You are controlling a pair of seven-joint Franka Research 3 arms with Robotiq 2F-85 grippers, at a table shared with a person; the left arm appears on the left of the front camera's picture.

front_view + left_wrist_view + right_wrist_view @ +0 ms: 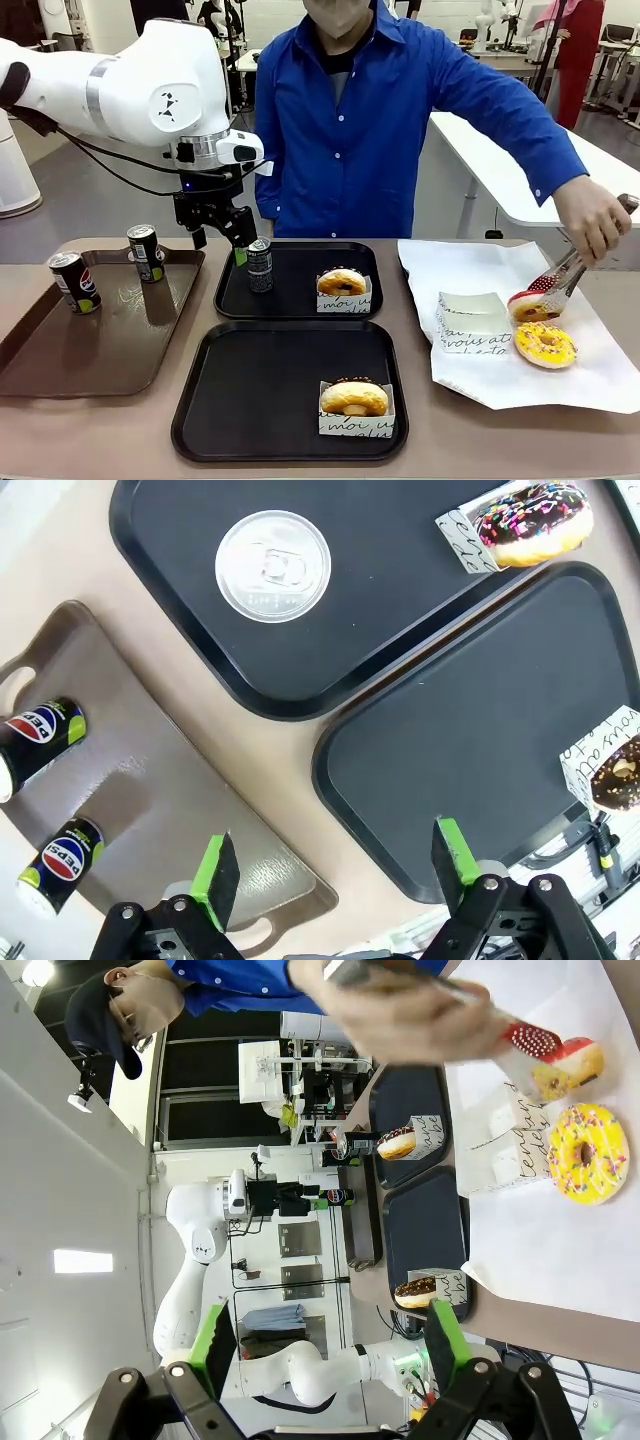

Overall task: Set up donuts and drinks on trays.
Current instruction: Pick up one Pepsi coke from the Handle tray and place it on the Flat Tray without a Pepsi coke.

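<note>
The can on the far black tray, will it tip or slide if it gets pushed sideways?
The can stands upright, tall and slim, so a push near its top would probably tip it; pushed low, it may slide on the smooth tray. Once on its side it would likely roll.

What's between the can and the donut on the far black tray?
Nothing; the tray is bare between can and donut, in the front and left wrist views.
</note>
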